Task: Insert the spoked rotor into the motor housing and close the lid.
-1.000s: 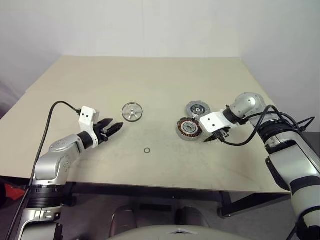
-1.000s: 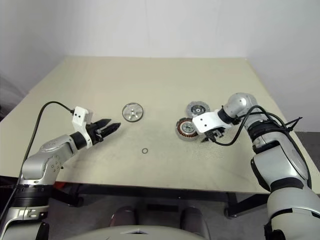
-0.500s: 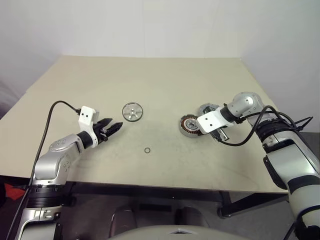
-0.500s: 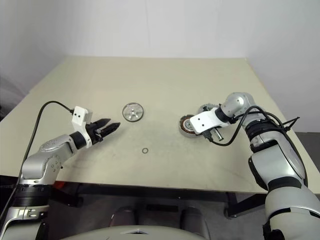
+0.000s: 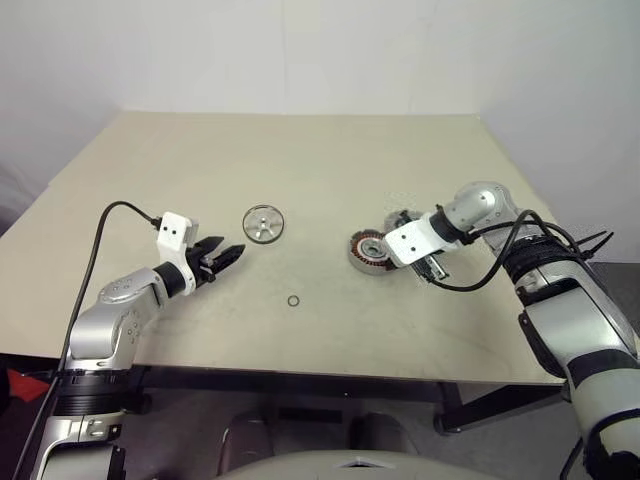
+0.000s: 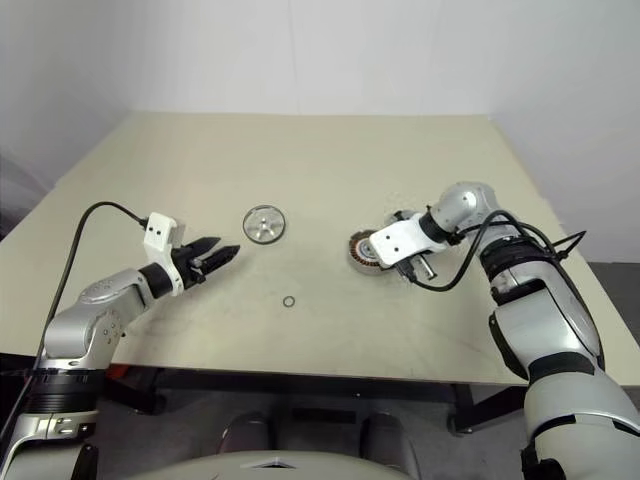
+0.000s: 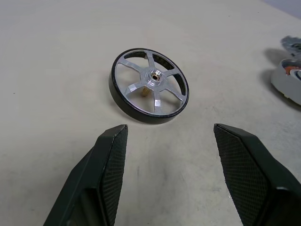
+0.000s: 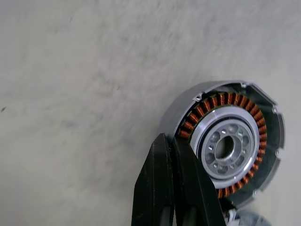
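Item: right gripper. Jaws now pressed together, shut within the last second; the motor housing has slid left on the worktop, touching their tips, apparently nudged, not held. Left gripper: jaws spread, spoked rotor just ahead. Insertion pending.

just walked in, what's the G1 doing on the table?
It's working on a motor assembly. The right gripper, fingers shut, is at the edge of the copper-wound motor housing on the table's right side, with the lid just behind. The left gripper hovers open, pointing at the spoked rotor. A small O-ring lies loose between them. Nothing is assembled yet.
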Controlling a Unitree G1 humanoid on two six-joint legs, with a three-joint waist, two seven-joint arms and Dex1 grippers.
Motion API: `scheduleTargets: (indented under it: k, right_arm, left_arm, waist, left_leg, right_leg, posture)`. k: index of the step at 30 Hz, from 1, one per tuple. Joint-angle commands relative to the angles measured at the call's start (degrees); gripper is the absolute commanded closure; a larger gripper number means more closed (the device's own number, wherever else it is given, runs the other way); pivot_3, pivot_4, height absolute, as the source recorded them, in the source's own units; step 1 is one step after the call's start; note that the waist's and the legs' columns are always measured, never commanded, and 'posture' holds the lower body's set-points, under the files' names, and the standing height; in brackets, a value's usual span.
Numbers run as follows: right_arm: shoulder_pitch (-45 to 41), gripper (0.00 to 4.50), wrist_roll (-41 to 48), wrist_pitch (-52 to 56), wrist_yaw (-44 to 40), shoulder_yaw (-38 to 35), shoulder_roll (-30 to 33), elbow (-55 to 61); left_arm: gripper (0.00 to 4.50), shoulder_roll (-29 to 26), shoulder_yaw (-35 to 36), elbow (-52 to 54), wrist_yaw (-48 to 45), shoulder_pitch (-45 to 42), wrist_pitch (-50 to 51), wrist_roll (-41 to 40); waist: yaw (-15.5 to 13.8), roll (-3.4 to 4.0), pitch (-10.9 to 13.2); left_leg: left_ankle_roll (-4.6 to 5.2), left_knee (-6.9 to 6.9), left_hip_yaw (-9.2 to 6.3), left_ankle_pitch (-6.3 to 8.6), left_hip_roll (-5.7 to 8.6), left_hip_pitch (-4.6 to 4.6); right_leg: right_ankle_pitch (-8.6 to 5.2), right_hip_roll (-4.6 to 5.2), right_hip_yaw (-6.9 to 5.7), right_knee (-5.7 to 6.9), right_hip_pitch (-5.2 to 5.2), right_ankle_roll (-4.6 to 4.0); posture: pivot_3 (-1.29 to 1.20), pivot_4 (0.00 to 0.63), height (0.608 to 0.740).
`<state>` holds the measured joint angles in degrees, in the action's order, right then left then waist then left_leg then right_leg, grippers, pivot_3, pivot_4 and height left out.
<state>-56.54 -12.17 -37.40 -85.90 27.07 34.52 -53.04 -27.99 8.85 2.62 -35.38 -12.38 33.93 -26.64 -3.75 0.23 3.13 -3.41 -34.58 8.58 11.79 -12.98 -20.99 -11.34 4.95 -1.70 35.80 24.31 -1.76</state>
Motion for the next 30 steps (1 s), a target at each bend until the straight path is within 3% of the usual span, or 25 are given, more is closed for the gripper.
scheduleTargets:
  k: [1, 30]
  right_arm:
    - [-2.4, 4.48, 1.3, 0.7, 2.0, -2.1, -1.8, 2.5]
    - [-4.0, 4.48, -4.2, 7.2, 15.1, -1.2, -15.8, -1.2]
  left_arm:
    - [1.41, -0.4, 1.1, 0.7, 0.1, -0.8, -1.1, 0.0]
    - [1.41, -0.2, 0.7, 2.2, 0.7, 0.1, -0.4, -0.2]
  waist:
    - [0.0, 0.0, 0.0]
    - [1.3, 0.01, 0.0]
  left_leg:
    - [0.0, 0.0, 0.0, 0.0, 0.0, 0.0]
    - [-0.01, 0.0, -0.05, 0.0, 0.0, 0.08]
  right_leg:
    - [0.0, 0.0, 0.0, 0.0, 0.0, 0.0]
    - [0.0, 0.0, -0.03, -0.01, 0.01, 0.0]
  posture:
    - [0.0, 0.0, 0.74]
    - [0.0, 0.0, 0.74]
